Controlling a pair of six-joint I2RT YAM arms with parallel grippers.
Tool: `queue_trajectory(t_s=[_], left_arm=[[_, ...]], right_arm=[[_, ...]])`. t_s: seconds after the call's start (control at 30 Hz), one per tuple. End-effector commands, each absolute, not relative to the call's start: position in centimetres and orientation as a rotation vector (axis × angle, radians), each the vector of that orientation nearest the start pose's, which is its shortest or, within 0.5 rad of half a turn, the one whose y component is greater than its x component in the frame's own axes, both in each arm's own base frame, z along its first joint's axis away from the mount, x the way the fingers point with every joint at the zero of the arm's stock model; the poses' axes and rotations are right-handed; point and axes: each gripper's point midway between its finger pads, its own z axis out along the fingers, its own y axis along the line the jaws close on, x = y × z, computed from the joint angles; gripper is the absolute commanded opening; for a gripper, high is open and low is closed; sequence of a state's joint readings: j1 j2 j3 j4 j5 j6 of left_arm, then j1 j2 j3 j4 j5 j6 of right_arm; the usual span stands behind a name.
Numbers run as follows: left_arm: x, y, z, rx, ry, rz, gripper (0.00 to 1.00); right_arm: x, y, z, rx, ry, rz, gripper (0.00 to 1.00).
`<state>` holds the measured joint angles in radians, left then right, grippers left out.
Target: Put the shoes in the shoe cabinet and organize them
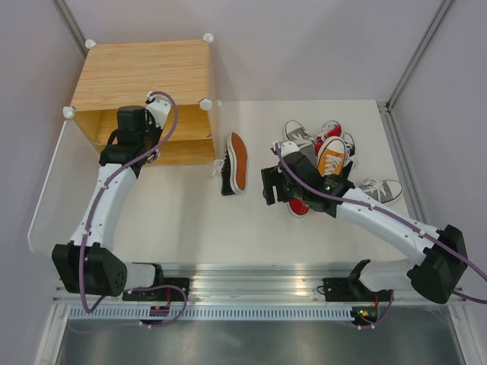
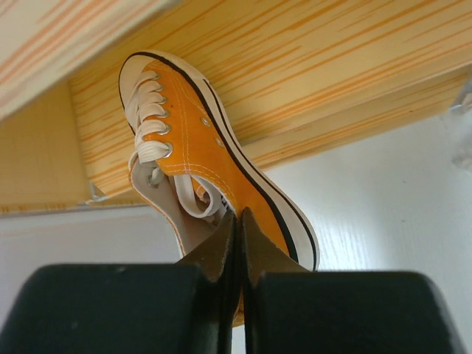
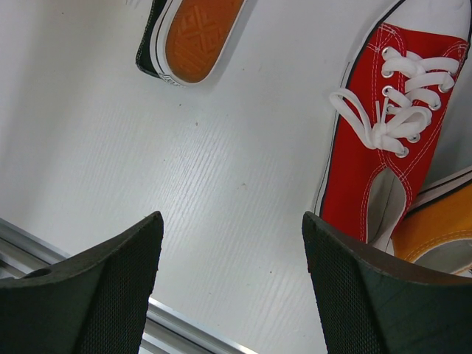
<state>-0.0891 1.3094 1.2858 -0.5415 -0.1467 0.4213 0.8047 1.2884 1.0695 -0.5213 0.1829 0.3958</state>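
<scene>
The shoe cabinet (image 1: 144,72) stands at the far left, its open front facing the arms. At that opening my left gripper (image 1: 138,135) is shut on the heel edge of an orange shoe (image 2: 199,140). The shoe's toe points inward under a wood panel, with a white surface below it. Near the pile, my right gripper (image 1: 274,182) hangs open over bare table with nothing between its fingers (image 3: 110,280). A red shoe (image 3: 383,133) lies just to its right, beside another orange shoe (image 3: 435,228). A black shoe (image 1: 237,161) lies on its side between cabinet and pile, orange sole (image 3: 195,33) showing.
Several red, orange and grey shoes are piled at the right (image 1: 327,148), and one grey shoe (image 1: 380,188) lies apart near the table's right edge. A metal rail (image 1: 251,277) runs along the near edge by the arm bases.
</scene>
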Motion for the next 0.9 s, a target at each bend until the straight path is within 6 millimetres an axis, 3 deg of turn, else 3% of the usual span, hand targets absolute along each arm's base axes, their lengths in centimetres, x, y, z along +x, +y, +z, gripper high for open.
queue_trajectory(t_s=[0.0, 0.07, 0.23, 0.37, 0.53, 0.7, 0.77, 0.83, 0.87], left_arm=[[42.3, 1.9, 30.1, 0.567, 1.900, 0.452, 0.02], [43.0, 2.3, 30.5, 0.571, 1.885, 0.471, 0.02], [44.6, 3.3, 29.0, 0.605, 1.904, 0.523, 0.02], [45.5, 5.9, 28.3, 0.517, 1.928, 0.629, 0.03], [47.1, 7.1, 28.7, 0.393, 1.893, 0.679, 0.06], [47.1, 8.5, 29.2, 0.268, 1.881, 0.738, 0.24], [47.0, 8.2, 29.7, 0.224, 1.870, 0.705, 0.39], [46.4, 8.0, 30.2, 0.199, 1.865, 0.680, 0.46], [46.3, 7.9, 30.4, 0.179, 1.861, 0.657, 0.56]], right_arm=[[26.6, 25.2, 18.9, -0.378, 2.269, 0.423, 0.80], [26.5, 25.4, 18.7, -0.384, 2.275, 0.425, 0.80], [26.8, 25.4, 18.6, -0.388, 2.280, 0.412, 0.80], [26.9, 25.5, 18.2, -0.390, 2.288, 0.404, 0.80], [27.0, 25.6, 18.1, -0.377, 2.282, 0.411, 0.80], [27.0, 25.7, 17.8, -0.374, 2.283, 0.413, 0.80], [27.0, 25.6, 17.9, -0.371, 2.277, 0.415, 0.80], [27.0, 25.6, 17.8, -0.369, 2.275, 0.416, 0.80], [27.1, 25.6, 17.8, -0.369, 2.274, 0.419, 0.80]])
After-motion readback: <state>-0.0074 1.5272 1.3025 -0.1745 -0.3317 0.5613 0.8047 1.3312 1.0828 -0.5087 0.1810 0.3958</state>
